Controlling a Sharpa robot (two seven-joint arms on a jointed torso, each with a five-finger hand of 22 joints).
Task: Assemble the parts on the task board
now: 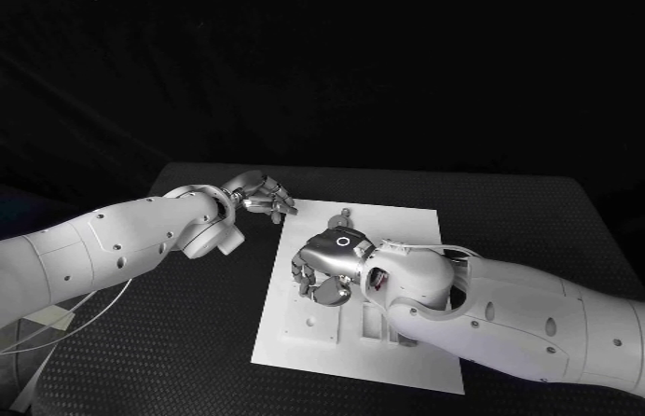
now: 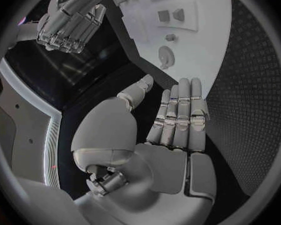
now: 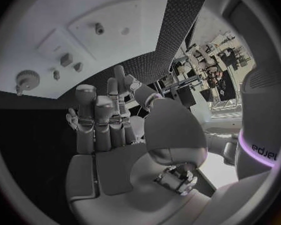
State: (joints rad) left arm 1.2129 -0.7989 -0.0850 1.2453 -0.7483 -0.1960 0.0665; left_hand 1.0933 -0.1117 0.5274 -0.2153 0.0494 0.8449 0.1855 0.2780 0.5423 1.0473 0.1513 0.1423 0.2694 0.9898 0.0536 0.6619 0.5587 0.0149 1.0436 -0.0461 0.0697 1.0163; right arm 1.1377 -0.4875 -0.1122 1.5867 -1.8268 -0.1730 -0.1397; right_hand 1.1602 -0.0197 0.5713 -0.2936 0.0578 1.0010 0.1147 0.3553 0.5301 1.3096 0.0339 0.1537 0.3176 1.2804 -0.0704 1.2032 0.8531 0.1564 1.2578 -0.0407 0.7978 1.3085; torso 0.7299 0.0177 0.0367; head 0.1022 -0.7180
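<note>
1. Head view: the right hand (image 1: 329,265) hangs over the left half of the task board (image 1: 404,225), fingers curled downward. Whether they close on a part cannot be told from here. The left hand (image 1: 262,195) hovers just off the board's far-left corner, fingers apart and holding nothing. The board lies mid-table, its long axis running from near to far and tilted slightly to the right. A small part (image 1: 344,218) lies near its far edge, too small to read its direction.

2. Left wrist view: the left hand (image 2: 178,117) has its fingers straight and side by side with the thumb apart, and it is empty. Beyond it, a round knobbed part (image 2: 166,56) sits on the board (image 2: 203,30), with two small square parts (image 2: 171,15) farther along. The right hand (image 2: 72,20) hangs with its fingers bunched.

3. Right wrist view: the right hand (image 3: 103,120) shows loosely curled fingers with nothing visible between them. A round toothed part (image 3: 27,78) and small blocks (image 3: 70,62) rest on the board (image 3: 109,15).

4. Risk, as I judge it: the right hand covers the recesses below it. If it comes down blind, it could nudge loose parts or shift the unclamped board.
</note>
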